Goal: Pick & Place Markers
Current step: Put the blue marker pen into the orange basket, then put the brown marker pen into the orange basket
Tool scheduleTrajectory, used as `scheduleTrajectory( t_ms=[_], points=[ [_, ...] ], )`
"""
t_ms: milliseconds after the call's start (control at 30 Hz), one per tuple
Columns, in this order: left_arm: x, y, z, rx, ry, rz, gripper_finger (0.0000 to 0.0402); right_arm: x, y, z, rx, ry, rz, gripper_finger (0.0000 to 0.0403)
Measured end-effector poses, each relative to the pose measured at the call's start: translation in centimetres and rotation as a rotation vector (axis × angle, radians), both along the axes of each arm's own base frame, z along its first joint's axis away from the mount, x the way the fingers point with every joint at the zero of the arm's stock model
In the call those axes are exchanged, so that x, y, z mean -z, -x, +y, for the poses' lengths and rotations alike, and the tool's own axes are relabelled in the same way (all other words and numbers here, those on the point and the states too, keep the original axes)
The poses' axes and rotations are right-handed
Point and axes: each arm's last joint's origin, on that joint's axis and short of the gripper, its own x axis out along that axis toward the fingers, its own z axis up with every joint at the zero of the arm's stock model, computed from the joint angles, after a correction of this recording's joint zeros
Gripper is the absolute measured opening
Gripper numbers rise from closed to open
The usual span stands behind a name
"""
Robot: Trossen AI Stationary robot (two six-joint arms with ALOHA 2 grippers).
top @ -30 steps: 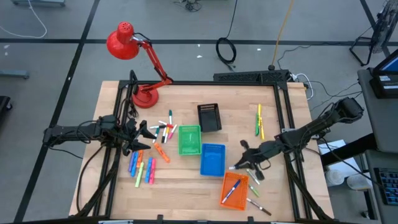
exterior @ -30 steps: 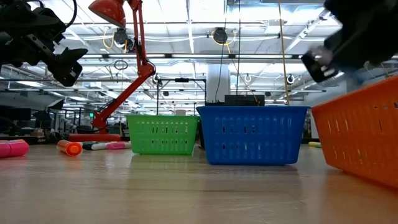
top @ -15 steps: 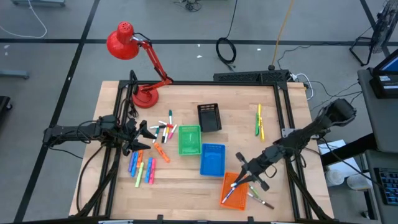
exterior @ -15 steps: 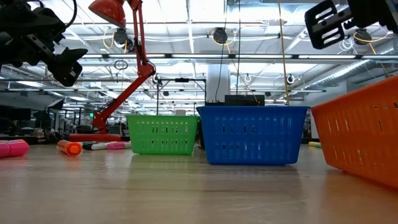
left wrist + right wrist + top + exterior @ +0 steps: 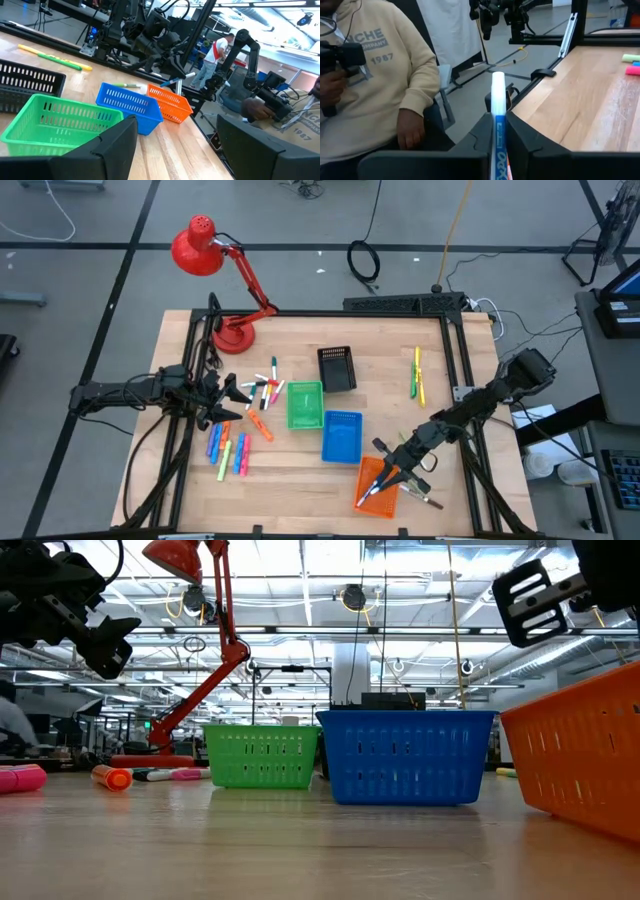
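Orange basket (image 5: 378, 487): sits at the near right of the tabletop (image 5: 300, 480), just beside the blue basket; at least one blue marker lies slanted inside it.
Blue basket (image 5: 341, 435): between the orange and green ones; nothing can be made out inside from above.
Green basket (image 5: 305, 405): touching or almost touching the blue basket's far corner; looks bare inside.
Black basket (image 5: 337, 368): farther back, near the green one; contents cannot be told.
Right gripper (image 5: 392, 475): over the orange basket, its fingers drawn narrow on a white marker with blue print (image 5: 498, 135), which stands between them in the right wrist view.
Left gripper (image 5: 240, 392): hangs above the left group of markers, fingers spread wide, holding nothing.
Markers, left group (image 5: 262, 392): a scatter of mixed colours beside the green basket, with a row of blue, pink, orange and green ones (image 5: 228, 450) nearer the front edge.
Markers, right side: two long yellow and green ones (image 5: 417, 375) lie far back on the right; one or two more (image 5: 420, 502) rest on the wood just beside the orange basket.
Change from earlier: a second ago the right gripper was at the orange basket's far edge, by the blue basket; it has since moved toward the front, over the orange basket. The left arm has not shifted.
Background: red desk lamp (image 5: 215, 280) at the far left corner; a person in a cream sweatshirt (image 5: 375, 85) sits beyond the table edge.
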Motion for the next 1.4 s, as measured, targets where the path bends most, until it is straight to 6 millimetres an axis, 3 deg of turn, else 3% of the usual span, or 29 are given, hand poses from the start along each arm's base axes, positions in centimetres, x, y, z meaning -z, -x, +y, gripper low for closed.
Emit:
scheduleTrajectory(
  t_ms=[567, 700, 800, 1000, 1100, 1200, 1400],
  points=[
    [0.0, 0.0, 0.0, 0.000, 0.001, 0.000, 0.0274, -0.5, 0.2, -0.1, 0.007, -0.038, 0.046, 0.0123],
    [0.0, 0.0, 0.0, 0.000, 0.001, 0.001, 0.0274, -1.4, 1.2, -0.3, 0.031, -0.028, 0.185, 0.0134],
    [0.0, 0.0, 0.0, 0.000, 0.000, 0.000, 0.0273, -2.6, 2.1, 0.5, 0.118, 0.094, 0.321, 0.0136],
    [0.0, 0.0, 0.0, 0.000, 0.002, 0.000, 0.0274, -6.8, 3.5, 3.4, 0.318, 0.301, 0.571, 0.0137],
    [0.0, 0.0, 0.0, 0.000, 0.000, 0.000, 0.0274, -7.7, 4.0, 5.1, 0.360, 0.350, 0.700, 0.0137],
    [0.0, 0.0, 0.0, 0.000, 0.000, 0.000, 0.0273, -7.1, 4.5, 6.2, 0.425, 0.392, 0.848, 0.0137],
    [0.0, 0.0, 0.0, 0.000, 0.000, 0.000, 0.0274, -4.0, 5.5, 7.4, 0.547, 0.401, 1.012, 0.0137]
  ],
)
